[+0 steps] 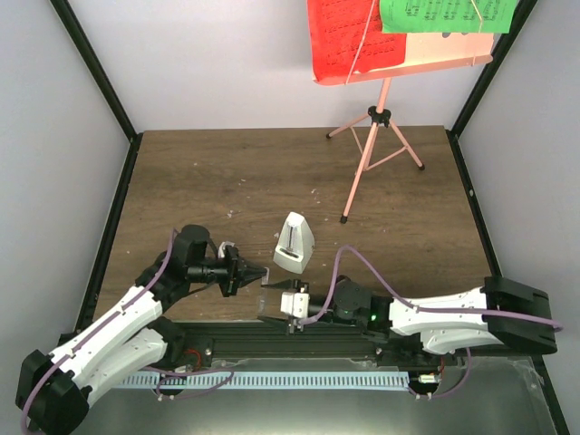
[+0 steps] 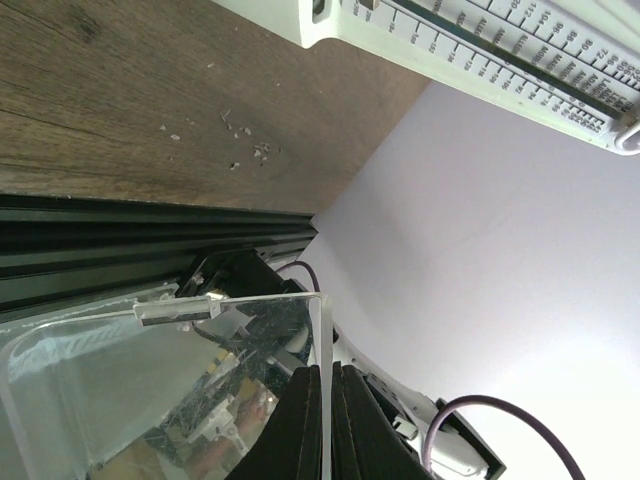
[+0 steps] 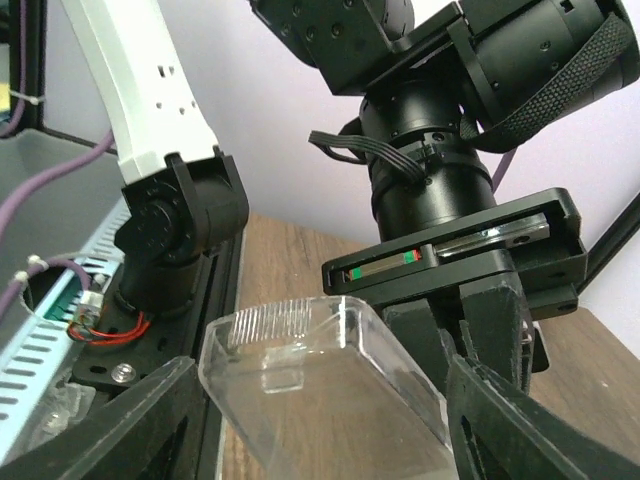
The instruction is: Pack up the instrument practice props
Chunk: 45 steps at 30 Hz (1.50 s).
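Note:
The pink tripod music stand [image 1: 381,118] stands at the back right; its desk carries a red page [image 1: 349,36] and a green page [image 1: 444,14]. The white pyramid metronome [image 1: 294,243] sits uncovered at the table's middle front and shows in the left wrist view [image 2: 480,50]. Its clear cover [image 3: 320,390] is off it, held above the front edge. My left gripper [image 2: 327,385] is shut on one wall of the cover [image 2: 150,380]. My right gripper [image 3: 322,400] is open, its fingers [image 3: 170,410] on either side of the cover.
The black front rail [image 1: 272,340] runs under both grippers. Black frame posts [image 1: 100,72] and white walls close in the table. The stand's tripod legs [image 1: 362,177] spread over the back right of the wood top.

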Each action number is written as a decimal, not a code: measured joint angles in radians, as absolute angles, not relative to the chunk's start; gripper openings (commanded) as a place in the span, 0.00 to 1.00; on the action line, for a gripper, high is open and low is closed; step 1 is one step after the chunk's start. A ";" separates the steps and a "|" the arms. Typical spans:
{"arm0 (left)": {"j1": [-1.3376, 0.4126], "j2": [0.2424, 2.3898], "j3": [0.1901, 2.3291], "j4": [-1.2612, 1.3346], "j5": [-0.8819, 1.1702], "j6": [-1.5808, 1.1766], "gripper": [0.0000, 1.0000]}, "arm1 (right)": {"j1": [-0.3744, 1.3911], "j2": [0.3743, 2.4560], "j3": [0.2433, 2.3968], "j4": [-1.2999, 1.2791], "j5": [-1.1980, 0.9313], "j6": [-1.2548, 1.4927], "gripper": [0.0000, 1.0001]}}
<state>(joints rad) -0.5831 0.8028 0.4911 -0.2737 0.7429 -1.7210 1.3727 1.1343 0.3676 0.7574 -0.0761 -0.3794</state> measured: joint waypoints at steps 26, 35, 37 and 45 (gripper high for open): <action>-0.580 0.803 0.459 -0.253 0.739 -1.750 0.47 | 1.381 1.229 0.367 0.857 -0.001 -0.429 0.54; -0.445 0.729 0.319 -0.139 0.757 -1.690 1.00 | 1.382 1.122 0.355 0.776 0.098 -0.307 0.52; -0.399 0.718 0.319 -0.135 0.744 -1.618 1.00 | 1.382 1.069 0.350 0.722 0.144 -0.257 0.52; -0.367 0.866 0.427 -0.112 0.622 -1.024 0.84 | 1.323 0.864 0.330 0.425 0.291 -0.012 0.51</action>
<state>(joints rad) -0.3668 0.8661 0.4271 -0.1123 0.6216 -1.0241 1.3228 0.8642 0.3302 0.4252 0.2913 -0.0124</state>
